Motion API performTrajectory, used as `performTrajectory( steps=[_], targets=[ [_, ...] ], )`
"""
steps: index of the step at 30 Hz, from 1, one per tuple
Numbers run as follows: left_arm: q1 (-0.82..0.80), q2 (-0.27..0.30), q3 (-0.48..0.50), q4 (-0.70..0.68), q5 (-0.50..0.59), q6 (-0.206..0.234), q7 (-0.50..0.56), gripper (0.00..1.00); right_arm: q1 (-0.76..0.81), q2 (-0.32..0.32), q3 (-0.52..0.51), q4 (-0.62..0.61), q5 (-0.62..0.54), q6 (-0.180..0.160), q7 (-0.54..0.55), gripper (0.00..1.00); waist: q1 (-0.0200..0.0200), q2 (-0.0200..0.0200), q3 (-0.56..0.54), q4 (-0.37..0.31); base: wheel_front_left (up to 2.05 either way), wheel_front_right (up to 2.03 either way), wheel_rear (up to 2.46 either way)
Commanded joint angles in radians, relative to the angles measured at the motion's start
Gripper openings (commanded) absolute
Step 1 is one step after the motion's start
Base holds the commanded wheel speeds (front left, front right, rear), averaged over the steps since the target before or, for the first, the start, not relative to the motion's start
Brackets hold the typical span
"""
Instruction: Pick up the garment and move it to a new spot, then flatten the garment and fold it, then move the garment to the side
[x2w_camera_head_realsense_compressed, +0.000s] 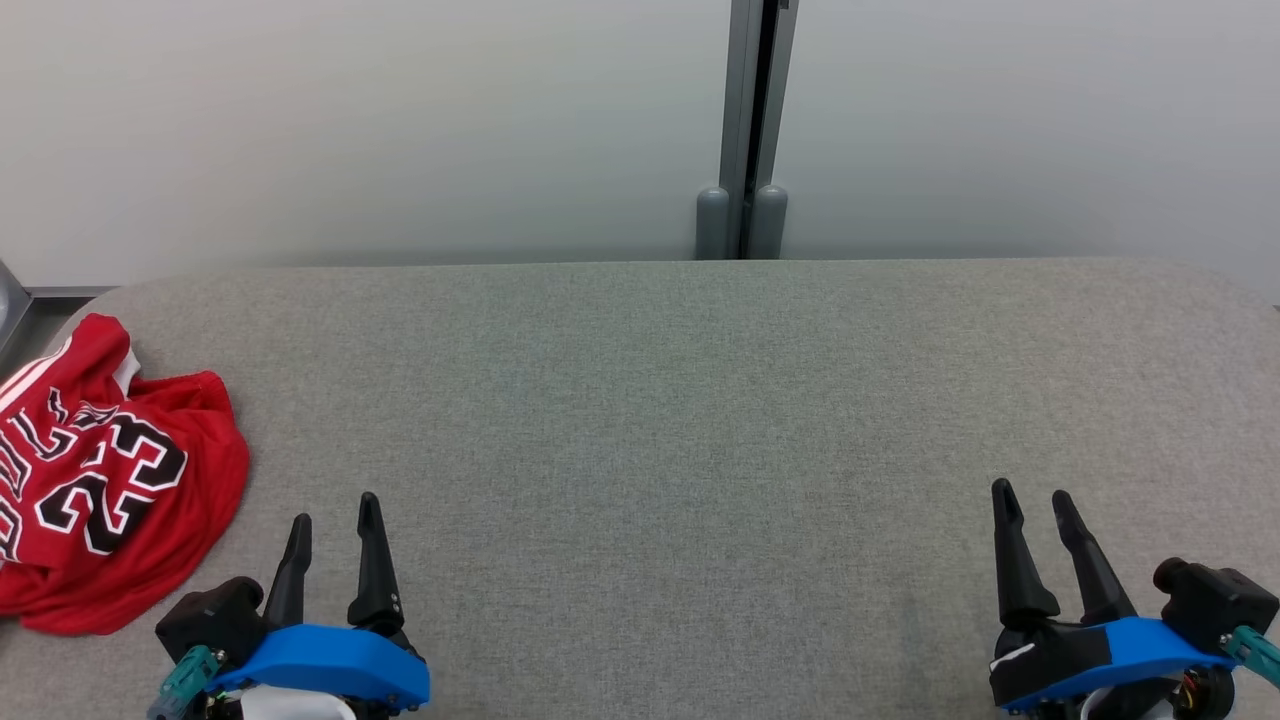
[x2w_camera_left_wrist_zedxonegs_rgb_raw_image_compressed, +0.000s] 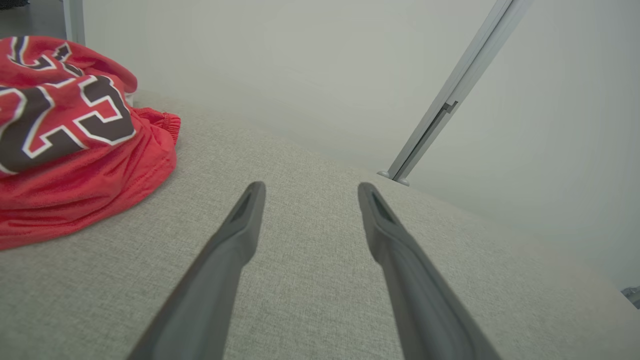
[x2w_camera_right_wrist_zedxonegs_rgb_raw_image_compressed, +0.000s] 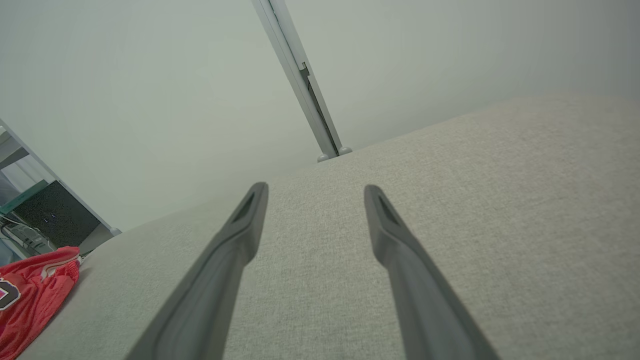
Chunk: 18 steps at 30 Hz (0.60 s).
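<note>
A pale grey-white wall (x2w_camera_head_realsense_compressed: 400, 120) fills the background, split by a vertical grey metal post (x2w_camera_head_realsense_compressed: 748, 130) that meets the far edge of a wide surface covered in grey woven fabric (x2w_camera_head_realsense_compressed: 640, 420). This padded table stretches across the head view, with rounded far corners.

At the far left edge of the table lies the garment (x2w_camera_head_realsense_compressed: 105, 480), a red sports jersey crumpled into a loose heap. Black numerals outlined in white, reading 23, face up, with part of some lettering beside them. In the left wrist view the garment (x2w_camera_left_wrist_zedxonegs_rgb_raw_image_compressed: 75, 135) sits to the upper left, bunched and raised off the fabric.

The left gripper (x2w_camera_head_realsense_compressed: 333, 518) hovers at the lower left of the head view, just beside the jersey but not touching it. Its two dark fingers are spread apart with nothing between them. The right gripper (x2w_camera_head_realsense_compressed: 1034, 506) is at the lower right, well apart from the jersey, its fingers likewise parted and empty. In the right wrist view the garment (x2w_camera_right_wrist_zedxonegs_rgb_raw_image_compressed: 30, 295) shows at the lower left corner, far across the table.
</note>
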<state>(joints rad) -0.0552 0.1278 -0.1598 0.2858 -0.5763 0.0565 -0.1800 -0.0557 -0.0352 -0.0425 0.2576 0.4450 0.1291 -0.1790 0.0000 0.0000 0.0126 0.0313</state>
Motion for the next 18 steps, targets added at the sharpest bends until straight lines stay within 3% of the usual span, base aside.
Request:
performTrajectory(
  steps=[1, 18],
  targets=[
    [-0.008, 0.011, -0.008, -0.001, 0.03, 0.008, -0.012, 1.0, 0.007, -0.007, -0.002, -0.001, -0.038, 0.002, -0.007, 1.0, 0.0, 0.0, -0.002, 0.002, 0.0, 0.0, 0.0],
    [-0.017, 0.027, -0.057, 0.025, 0.139, 0.023, -0.039, 1.0, 0.009, -0.008, 0.004, 0.009, -0.163, 0.002, -0.028, 1.0, 0.0, 0.0, -0.003, 0.011, 0.0, 0.0, 0.0]
  ],
)
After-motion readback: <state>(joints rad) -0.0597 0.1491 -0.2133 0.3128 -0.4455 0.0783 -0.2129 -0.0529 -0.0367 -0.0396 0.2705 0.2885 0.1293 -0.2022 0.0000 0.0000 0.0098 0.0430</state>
